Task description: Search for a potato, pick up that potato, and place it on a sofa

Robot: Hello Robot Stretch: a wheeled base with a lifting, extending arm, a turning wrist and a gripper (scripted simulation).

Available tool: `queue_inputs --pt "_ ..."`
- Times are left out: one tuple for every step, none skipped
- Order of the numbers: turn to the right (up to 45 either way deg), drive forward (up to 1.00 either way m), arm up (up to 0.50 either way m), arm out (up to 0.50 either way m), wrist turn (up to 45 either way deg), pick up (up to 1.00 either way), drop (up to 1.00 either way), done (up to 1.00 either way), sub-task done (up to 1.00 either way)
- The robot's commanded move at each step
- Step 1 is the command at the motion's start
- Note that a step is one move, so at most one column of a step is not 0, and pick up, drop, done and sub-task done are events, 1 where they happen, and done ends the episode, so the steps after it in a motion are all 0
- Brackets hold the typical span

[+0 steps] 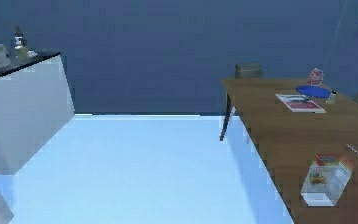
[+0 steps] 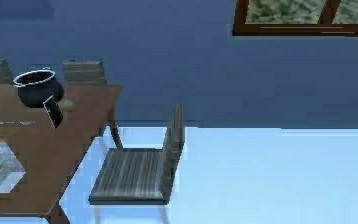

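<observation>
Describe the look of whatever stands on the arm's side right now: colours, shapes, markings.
A grey striped chair with pale legs beside a brown wooden table; on it a round black pot. A brown-framed window on the blue wall.

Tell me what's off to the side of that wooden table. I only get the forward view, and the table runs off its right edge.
Observer: A chair stands pulled out from the table, seat facing it.
Operator: Is there anything on the table that I can't see?
Observer: Yes, there's a black pot standing on it.
Operator: What about the wall past it?
Observer: A window sits high in that blue wall.
</observation>
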Motion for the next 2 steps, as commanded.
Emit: queue_inputs --pt "45.0 0.00 0.00 0.00 0.0 0.00 0.00 0.00 0.00" --pt "21.0 0.00 0.00 0.00 0.0 0.00 0.00 0.00 0.00"
